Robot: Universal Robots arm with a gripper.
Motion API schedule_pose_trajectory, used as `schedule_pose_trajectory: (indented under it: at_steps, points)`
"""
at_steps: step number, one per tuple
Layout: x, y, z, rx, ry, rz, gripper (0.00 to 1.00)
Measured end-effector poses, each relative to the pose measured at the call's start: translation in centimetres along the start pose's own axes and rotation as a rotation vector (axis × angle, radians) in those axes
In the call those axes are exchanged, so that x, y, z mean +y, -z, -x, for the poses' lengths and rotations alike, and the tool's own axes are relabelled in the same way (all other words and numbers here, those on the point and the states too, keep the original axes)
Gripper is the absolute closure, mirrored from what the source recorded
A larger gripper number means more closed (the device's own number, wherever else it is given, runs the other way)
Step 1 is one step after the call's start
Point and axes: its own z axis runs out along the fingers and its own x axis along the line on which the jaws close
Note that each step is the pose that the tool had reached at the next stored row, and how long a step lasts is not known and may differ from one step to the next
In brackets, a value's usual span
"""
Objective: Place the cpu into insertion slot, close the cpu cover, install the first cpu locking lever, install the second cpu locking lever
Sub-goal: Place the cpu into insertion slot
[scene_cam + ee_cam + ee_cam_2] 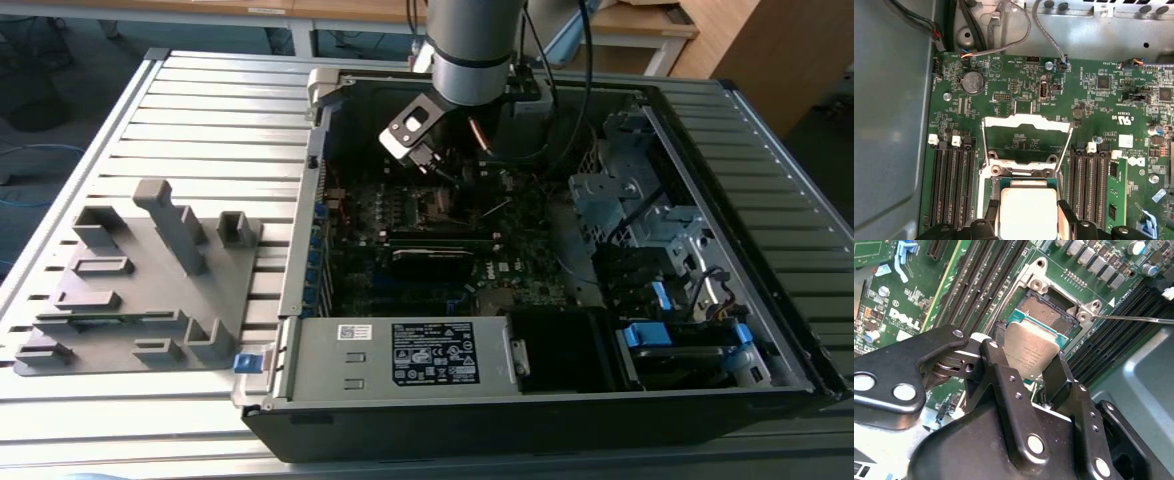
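ok so the end effector (1028, 371) is clamped on the cpu (1031, 345) by two opposite edges, hanging it just above the insertion slot (1046, 315), not seated; cpu cover (1026, 120) is flipped up, clear of the slot; if it lowers off-square, I reckon a corner catches the rim and bends pins

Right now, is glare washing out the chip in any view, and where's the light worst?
First wrist view: chip top blown out near white. Second wrist view: chip reads grey, only a soft sheen. Exterior view: the board sits in shadow inside the case, while the slatted bench is bright.
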Motion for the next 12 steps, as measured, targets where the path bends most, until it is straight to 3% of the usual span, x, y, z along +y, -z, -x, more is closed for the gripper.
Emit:
schedule_pose_trajectory:
  at_steps: [12]
  points:
    - [-0.28, -0.16, -0.19, -0.0003, -0.004, 0.0001, 0.46]
